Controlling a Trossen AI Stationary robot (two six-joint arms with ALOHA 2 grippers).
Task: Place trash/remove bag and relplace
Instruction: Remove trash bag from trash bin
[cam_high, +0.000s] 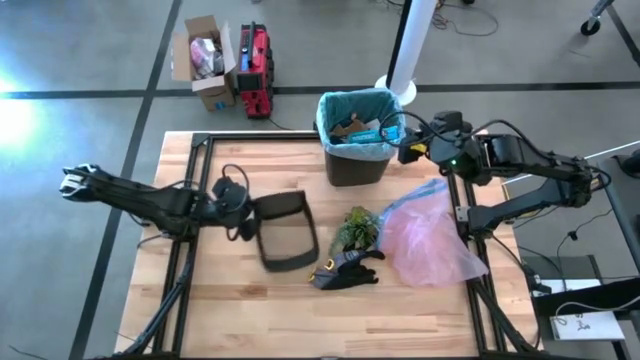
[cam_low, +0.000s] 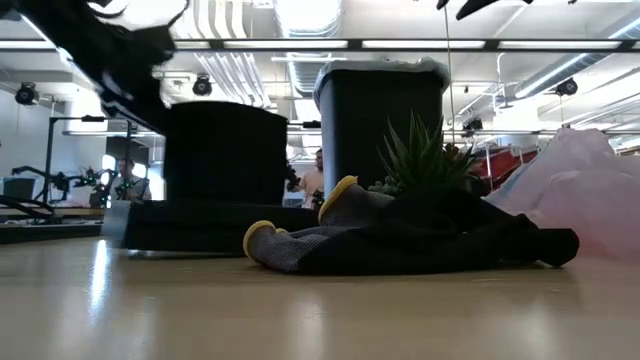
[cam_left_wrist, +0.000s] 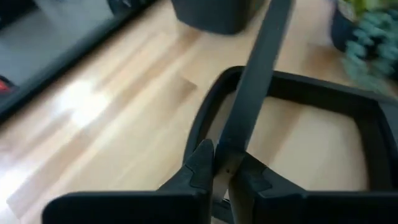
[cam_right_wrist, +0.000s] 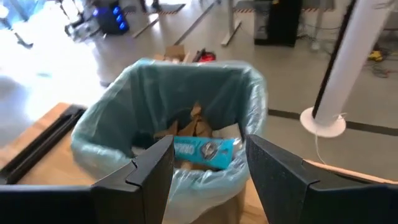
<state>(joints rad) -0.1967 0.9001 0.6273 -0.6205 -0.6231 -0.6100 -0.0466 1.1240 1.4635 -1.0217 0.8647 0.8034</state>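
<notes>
High view: right gripper (cam_high: 408, 140), jaws parted and empty, hovers just right of the bag (cam_high: 328, 118); left gripper (cam_high: 248, 212) pinches a black panel above the lid frame (cam_high: 287, 231).

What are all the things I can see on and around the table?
bin: one, black, far edge of the table
bag: one, teal, lining the bin
trash: several pieces, brown and blue, inside the bag
bin frame: one, black, lying flat mid-table
plant: one, green, beside the pink bag
glove: one, black and yellow, near the plant
pink bag: one, right side
cardboard box: one, on the floor
left gripper: shut on a black panel above the bin frame
right gripper: open, above the bin
</notes>
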